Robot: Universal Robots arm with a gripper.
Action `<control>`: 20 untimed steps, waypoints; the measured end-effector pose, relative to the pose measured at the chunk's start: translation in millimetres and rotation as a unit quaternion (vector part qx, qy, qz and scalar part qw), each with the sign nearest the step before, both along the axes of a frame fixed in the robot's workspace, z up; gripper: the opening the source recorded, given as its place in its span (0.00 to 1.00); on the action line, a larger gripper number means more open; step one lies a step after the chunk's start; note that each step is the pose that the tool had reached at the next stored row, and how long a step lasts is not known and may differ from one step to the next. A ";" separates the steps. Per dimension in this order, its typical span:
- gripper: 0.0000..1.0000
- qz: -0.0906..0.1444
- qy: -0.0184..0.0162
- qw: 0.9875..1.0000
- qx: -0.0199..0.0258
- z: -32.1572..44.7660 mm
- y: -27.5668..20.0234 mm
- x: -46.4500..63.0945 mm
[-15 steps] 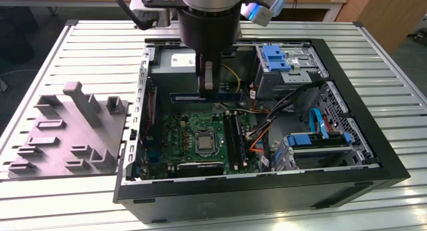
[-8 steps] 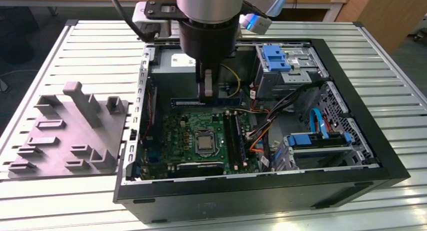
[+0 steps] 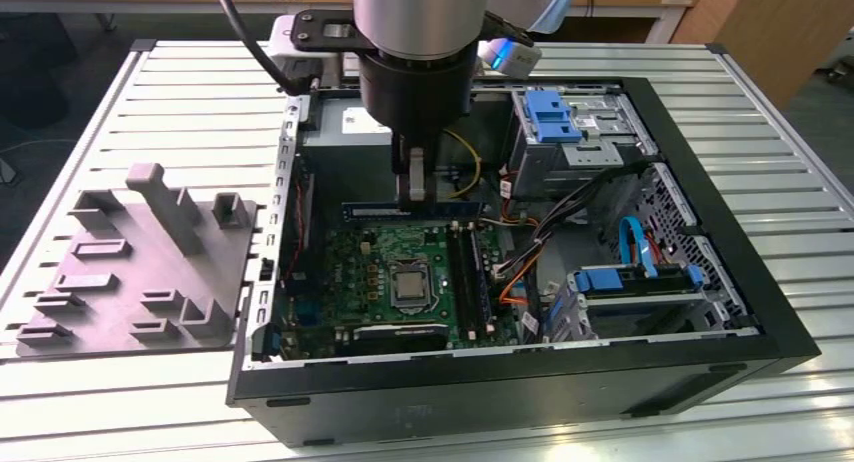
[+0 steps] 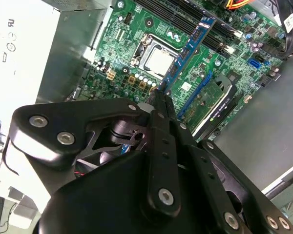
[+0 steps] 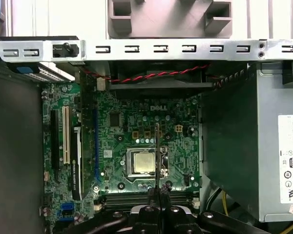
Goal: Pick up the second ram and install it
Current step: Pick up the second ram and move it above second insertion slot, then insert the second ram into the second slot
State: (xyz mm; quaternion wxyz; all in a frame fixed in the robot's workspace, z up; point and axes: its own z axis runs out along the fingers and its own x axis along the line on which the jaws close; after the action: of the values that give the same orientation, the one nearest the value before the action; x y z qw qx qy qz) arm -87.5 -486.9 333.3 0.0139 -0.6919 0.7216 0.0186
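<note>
1. The end effector (image 3: 418, 194) is clamped on the second ram (image 3: 380, 209), pinching its upper edge near mid-length; the stick hangs level inside the computer case (image 3: 534, 392), above the green board (image 3: 354, 272) and clear of it
2. The memory slots (image 3: 463, 277) lie below the end effector and a little to the exterior view's right; the stick looks set crosswise to them, so by my reading it needs turning into line with a slot before any downward press
3. A good seat likely wants the stick square over the slot, both ends level, and a straight push; a tilted entry could jam one end
4. Whether the slot latches stand open I cannot tell
5. Well off to the exterior view's left of the end effector, a grey fixture block (image 3: 140, 272) sits on the counter (image 3: 747, 82), outside the case and no hindrance
6. Straight beneath the end effector is the processor socket (image 3: 404, 284); past it, along the board's edge, lies a wide black card (image 3: 394, 332)
7. To the exterior view's right of the end effector, loose cables (image 3: 534, 227) run just beside the slots and are the likeliest snag
8. Farther right stand blue drive carriers (image 3: 550, 117), well apart from the stick
</note>
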 end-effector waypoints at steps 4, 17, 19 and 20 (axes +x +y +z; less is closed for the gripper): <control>0.11 0.000 0.000 1.000 0.000 -0.4 0.0 0.0; 0.11 -0.027 0.000 1.000 0.000 -0.8 0.0 0.1; 0.11 -0.044 0.000 0.999 0.000 -1.1 0.0 0.0; 0.11 -0.053 0.000 0.999 0.000 -1.2 0.0 0.1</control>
State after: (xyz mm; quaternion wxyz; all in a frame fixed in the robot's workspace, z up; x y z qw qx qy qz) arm -87.5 -486.9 332.1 0.0150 -0.6529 0.7571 0.0178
